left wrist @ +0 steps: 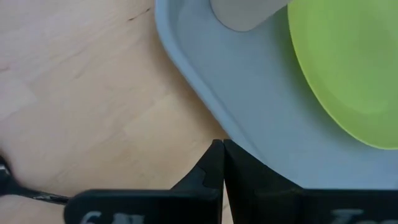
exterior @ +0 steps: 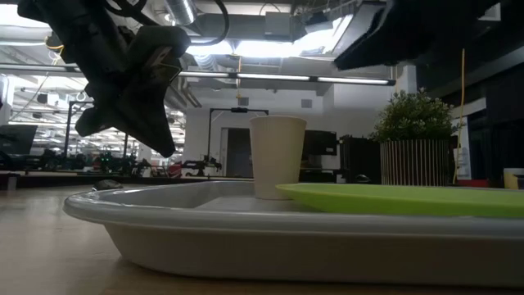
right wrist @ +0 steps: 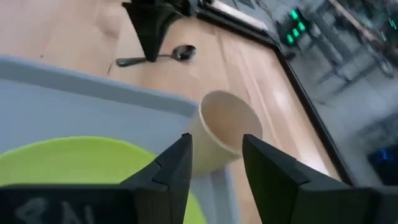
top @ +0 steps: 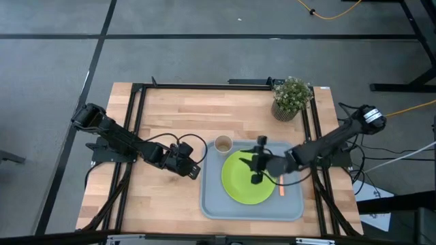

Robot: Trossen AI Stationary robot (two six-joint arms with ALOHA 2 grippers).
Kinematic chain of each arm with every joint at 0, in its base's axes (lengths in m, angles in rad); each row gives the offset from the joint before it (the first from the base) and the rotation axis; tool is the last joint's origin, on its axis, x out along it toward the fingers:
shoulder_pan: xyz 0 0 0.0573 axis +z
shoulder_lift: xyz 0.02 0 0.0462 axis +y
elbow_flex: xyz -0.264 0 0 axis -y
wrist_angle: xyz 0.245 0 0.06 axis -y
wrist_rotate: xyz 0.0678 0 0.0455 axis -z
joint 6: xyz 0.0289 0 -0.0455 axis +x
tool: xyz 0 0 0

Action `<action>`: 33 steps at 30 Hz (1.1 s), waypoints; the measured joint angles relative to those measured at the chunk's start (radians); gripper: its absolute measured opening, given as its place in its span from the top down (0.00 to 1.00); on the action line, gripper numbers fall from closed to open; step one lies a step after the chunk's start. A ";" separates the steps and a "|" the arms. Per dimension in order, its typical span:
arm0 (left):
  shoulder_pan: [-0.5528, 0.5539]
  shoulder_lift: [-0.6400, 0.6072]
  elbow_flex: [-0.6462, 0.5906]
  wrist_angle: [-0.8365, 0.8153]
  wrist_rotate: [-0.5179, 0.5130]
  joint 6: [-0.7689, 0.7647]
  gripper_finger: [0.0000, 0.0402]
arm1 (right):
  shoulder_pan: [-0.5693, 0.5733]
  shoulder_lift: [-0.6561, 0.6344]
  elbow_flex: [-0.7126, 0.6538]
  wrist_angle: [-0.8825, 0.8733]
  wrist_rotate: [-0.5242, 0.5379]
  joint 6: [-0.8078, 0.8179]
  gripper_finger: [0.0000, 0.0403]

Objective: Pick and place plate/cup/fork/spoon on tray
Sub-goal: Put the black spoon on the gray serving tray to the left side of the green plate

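Now | wooden table | grey floor | tray holds plate

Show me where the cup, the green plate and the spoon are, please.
cup (exterior: 277,156), low view, middle of its side wall.
plate (top: 240,178), high view, bare left part of its face.
spoon (right wrist: 183,53), right wrist view, its bowl, on the wood.

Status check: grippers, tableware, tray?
Left gripper shut, empty, above spoon. Right gripper open over plate. Cup, plate, fork on tray.
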 joint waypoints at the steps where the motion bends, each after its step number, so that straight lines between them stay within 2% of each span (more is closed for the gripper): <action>1: 0.000 0.000 0.000 -0.001 0.000 0.001 1.00 | -0.031 -0.005 -0.019 0.042 -0.038 -0.046 0.64; 7: 0.000 -0.001 0.000 -0.011 -0.008 0.001 1.00 | -0.177 -0.105 -0.112 0.081 -0.183 -0.028 0.64; 11: 0.013 -0.001 0.000 -0.045 -0.008 -0.061 1.00 | -0.213 -0.203 -0.190 0.125 -0.236 -0.029 0.64; 16: 0.024 0.017 0.000 -0.051 0.002 -0.111 1.00 | -0.251 -0.297 -0.325 0.283 -0.288 -0.033 0.64; 22: 0.019 0.075 0.000 -0.079 0.058 -0.183 1.00 | -0.269 -0.338 -0.419 0.442 -0.307 -0.029 0.64; 33: -0.012 0.113 0.000 -0.138 0.164 -0.311 1.00 | -0.269 -0.345 -0.422 0.452 -0.306 -0.038 0.64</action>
